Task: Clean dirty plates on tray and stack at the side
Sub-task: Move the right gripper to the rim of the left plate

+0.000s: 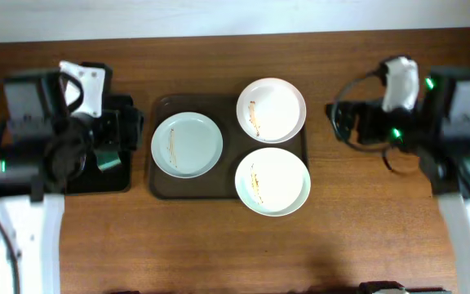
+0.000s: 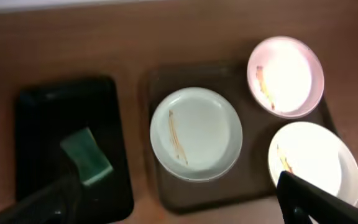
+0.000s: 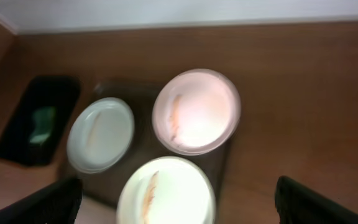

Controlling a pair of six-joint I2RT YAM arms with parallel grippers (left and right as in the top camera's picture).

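Observation:
Three white plates lie on the dark brown tray (image 1: 219,189), each with thin brown-yellow streaks: a left plate (image 1: 187,144), a far right plate (image 1: 271,109) and a near right plate (image 1: 272,180). The far right plate overhangs the tray's rim. My left gripper (image 1: 129,122) is open and empty, held above the black tray left of the plates. My right gripper (image 1: 339,122) is open and empty, right of the tray. The left wrist view shows the plates (image 2: 196,132) between its spread fingers (image 2: 179,208). The right wrist view (image 3: 179,205) looks down on the near plate (image 3: 166,193).
A smaller glossy black tray (image 1: 96,181) stands left of the brown tray, with a green sponge (image 1: 107,157) lying on it; the sponge also shows in the left wrist view (image 2: 87,157). Bare wooden table lies in front and to the right.

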